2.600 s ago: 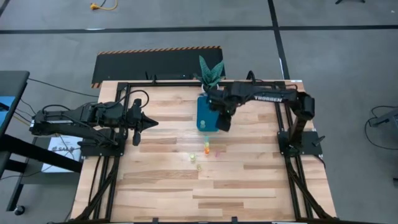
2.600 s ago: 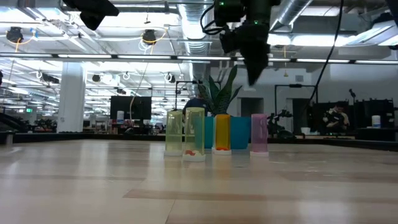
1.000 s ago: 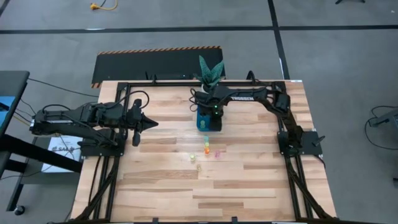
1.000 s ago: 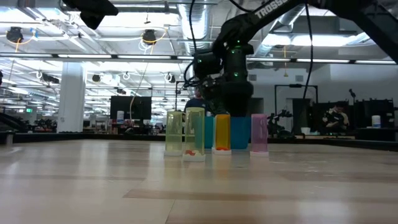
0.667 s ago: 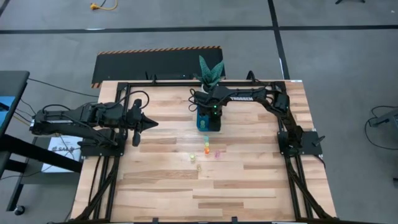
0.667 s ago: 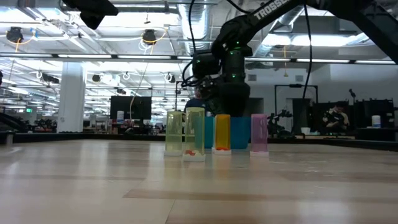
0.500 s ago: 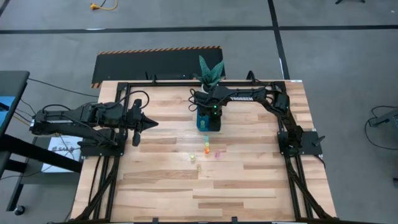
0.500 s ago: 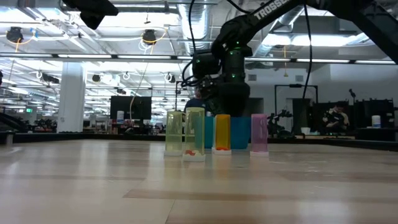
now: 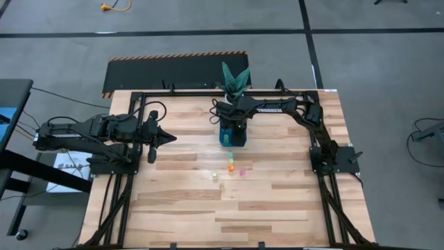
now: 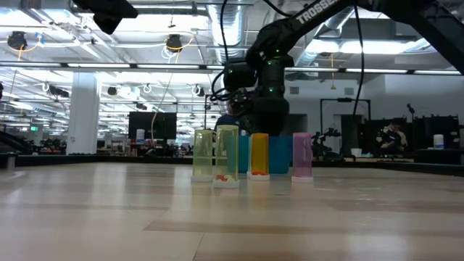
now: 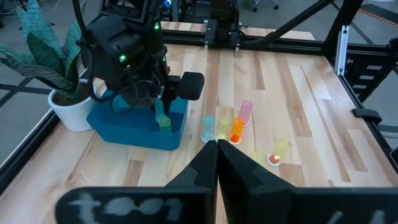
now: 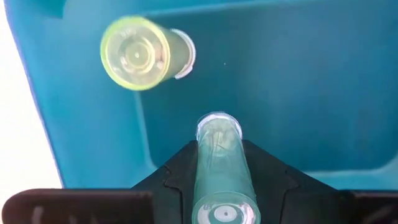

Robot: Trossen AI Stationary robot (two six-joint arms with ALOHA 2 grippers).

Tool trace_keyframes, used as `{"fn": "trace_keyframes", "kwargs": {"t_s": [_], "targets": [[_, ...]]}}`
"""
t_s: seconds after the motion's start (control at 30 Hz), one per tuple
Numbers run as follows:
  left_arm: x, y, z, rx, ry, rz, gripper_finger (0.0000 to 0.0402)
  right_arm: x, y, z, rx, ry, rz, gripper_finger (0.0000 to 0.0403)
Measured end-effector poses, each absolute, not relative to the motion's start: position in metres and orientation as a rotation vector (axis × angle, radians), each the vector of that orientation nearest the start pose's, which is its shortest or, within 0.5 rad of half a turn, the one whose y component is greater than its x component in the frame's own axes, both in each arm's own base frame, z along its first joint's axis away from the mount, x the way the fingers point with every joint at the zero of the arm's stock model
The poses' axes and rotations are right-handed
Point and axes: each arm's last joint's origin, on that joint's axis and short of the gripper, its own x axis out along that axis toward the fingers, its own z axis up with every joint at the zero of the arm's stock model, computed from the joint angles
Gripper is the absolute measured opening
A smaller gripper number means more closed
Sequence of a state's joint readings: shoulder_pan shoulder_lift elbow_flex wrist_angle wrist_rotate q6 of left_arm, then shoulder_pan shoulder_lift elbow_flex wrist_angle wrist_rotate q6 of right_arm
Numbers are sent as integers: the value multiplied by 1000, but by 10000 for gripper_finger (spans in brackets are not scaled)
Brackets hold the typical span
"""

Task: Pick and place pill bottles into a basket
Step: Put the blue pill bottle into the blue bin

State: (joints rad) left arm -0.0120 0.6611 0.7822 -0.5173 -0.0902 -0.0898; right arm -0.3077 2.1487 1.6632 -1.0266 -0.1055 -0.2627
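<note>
Gripping a pale green bottle (image 12: 219, 168), right tool (image 12: 217, 163) sits over basket (image 9: 226, 135) w/ a yellow-green bottle (image 12: 138, 52) inside. Left tool (image 9: 168, 138) closed, at desk's (image 9: 173, 208) left.

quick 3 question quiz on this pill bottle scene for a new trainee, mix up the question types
1. True or false: the right gripper is over the basket with a pale green bottle between its fingers.
2. Multiple choice: what already lies inside the basket? A) a pink bottle B) a yellow-green bottle C) an orange bottle
3. Short answer: where is the left gripper, and is it carrying anything?

Key
1. True.
2. B.
3. It waits above the table's left part, away from the bottles, fingers shut on nothing.
</note>
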Motion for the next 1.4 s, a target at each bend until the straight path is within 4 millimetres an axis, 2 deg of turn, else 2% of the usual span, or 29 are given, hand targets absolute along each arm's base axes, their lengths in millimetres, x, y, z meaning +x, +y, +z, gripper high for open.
{"fn": "trace_keyframes", "kwargs": {"t_s": [0.87,1.4], "targets": [[137,1,317,-68,392,95,0,397,-123,167,87,1469,36,103],[137,1,317,-68,392,95,0,397,-122,166,86,1472,36,146]]}}
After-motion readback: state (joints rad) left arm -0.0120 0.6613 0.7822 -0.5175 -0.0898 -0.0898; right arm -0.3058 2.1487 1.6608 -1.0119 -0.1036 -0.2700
